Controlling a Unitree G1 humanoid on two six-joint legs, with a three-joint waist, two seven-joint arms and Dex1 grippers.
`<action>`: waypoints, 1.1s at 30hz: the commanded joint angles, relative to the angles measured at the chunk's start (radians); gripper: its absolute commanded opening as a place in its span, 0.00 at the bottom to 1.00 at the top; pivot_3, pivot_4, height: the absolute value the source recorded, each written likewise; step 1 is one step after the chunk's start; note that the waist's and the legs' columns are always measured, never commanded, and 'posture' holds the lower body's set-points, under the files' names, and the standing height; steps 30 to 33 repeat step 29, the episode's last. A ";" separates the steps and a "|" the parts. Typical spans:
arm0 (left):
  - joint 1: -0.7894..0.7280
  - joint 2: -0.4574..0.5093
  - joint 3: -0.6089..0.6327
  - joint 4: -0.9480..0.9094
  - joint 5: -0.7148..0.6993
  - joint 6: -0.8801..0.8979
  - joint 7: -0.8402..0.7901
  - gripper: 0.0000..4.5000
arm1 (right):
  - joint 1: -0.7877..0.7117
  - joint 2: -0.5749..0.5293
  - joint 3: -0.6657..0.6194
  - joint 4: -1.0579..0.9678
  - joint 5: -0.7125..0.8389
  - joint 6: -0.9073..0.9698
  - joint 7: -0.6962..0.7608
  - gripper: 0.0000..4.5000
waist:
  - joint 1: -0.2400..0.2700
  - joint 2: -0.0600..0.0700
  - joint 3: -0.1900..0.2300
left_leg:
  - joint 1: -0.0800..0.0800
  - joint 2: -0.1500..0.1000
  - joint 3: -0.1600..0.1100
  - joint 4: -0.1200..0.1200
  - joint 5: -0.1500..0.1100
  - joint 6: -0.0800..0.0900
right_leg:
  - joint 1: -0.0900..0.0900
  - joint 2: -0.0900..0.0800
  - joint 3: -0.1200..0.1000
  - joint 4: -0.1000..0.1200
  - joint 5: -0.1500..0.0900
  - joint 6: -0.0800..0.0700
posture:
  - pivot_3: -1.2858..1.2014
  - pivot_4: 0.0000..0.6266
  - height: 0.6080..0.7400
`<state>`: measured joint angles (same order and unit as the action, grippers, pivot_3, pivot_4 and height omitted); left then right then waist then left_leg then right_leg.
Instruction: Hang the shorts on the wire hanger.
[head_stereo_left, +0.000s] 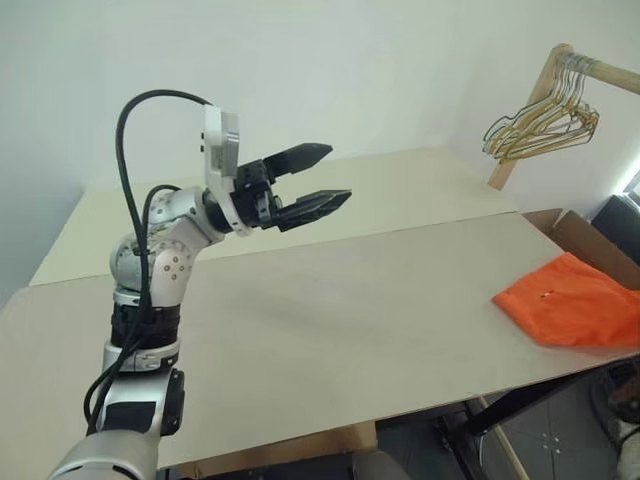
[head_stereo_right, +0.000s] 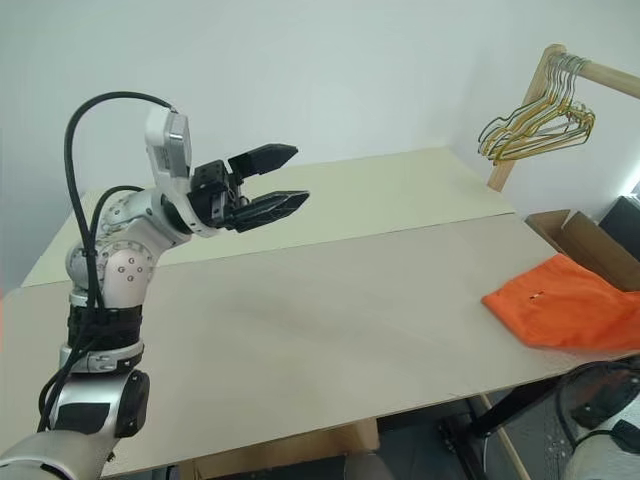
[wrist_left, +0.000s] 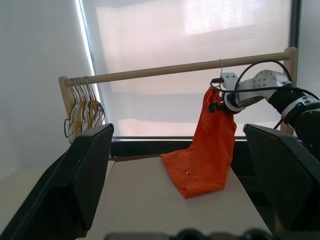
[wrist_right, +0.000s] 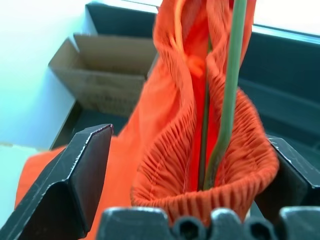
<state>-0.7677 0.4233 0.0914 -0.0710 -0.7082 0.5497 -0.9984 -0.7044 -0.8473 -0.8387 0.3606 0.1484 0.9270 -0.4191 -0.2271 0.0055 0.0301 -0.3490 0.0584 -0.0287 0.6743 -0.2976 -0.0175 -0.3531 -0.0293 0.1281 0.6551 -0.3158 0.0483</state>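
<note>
Shorts on the hanger, my right pincer just off them.

In the right wrist view my right pincer (wrist_right: 192, 165) stands wide open, holding nothing; the orange shorts (wrist_right: 200, 150) bunch mid-frame between its fingers, waistband looped round the wire hanger (wrist_right: 227, 90). Their lower end rests on the table (head_stereo_left: 330, 330). My left pincer (head_stereo_left: 318, 180) hovers open, empty. I judge the hanging nearly done; next, back the right arm away.

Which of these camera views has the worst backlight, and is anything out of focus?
Left wrist view: the bright window blind behind the wooden rail backlights the scene, so the fingers look nearly black. Right wrist view: the shorts and wire hanger sit very close and look soft. Eye views: evenly lit.
</note>
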 joint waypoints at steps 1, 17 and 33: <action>0.011 0.003 0.009 -0.034 0.011 -0.017 0.035 1.00 | 0.054 0.026 0.090 -0.233 -0.112 -0.197 -0.074 0.99 | 0.005 0.000 0.000 | 0.000 0.000 0.000 0.000 0.000 0.000 | 0.000 0.000 0.000 0.000 0.000 0.000 | 0.45 0.00 1.00; 0.265 0.046 0.014 -0.219 0.159 -0.040 0.285 1.00 | 0.266 0.205 0.580 -0.775 0.036 -0.577 0.473 0.99 | 0.039 -0.004 0.000 | 0.002 0.000 -0.004 0.001 0.000 0.000 | 0.000 0.001 -0.001 0.002 0.000 0.000 | 0.50 0.00 1.00; 0.561 0.220 0.064 -0.436 0.167 -0.017 0.279 1.00 | 0.459 0.178 0.780 -0.857 0.294 -0.532 1.038 0.99 | 0.217 -0.007 0.002 | -0.001 -0.004 -0.011 0.002 0.000 0.000 | -0.006 -0.002 -0.008 0.002 0.000 -0.001 | 0.58 0.00 1.00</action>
